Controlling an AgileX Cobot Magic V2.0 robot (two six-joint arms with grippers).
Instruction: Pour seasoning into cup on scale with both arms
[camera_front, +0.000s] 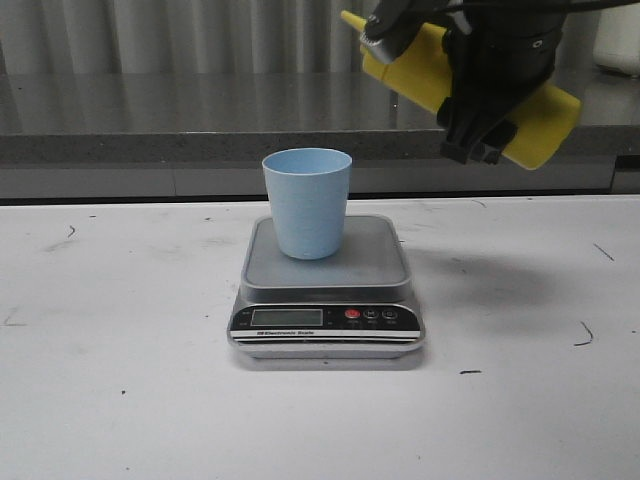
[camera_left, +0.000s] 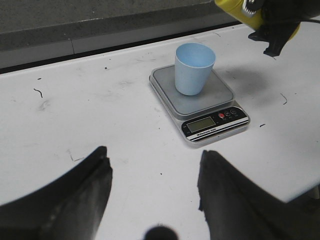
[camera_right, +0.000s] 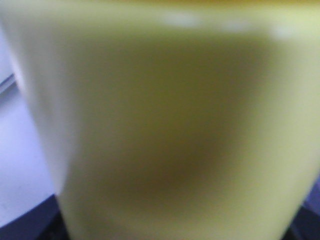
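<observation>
The pale blue cup stands upright on the silver scale at the table's middle; both also show in the left wrist view, the cup on the scale. My right gripper is shut on the yellow seasoning bottle, held high to the right of the cup and tilted, its nozzle pointing up-left. The bottle fills the right wrist view as a yellow blur. My left gripper is open and empty, above the table on the near left of the scale, and does not show in the front view.
A grey raised ledge runs along the back of the white table. A white object stands at the far right on the ledge. The table surface has small dark scuff marks.
</observation>
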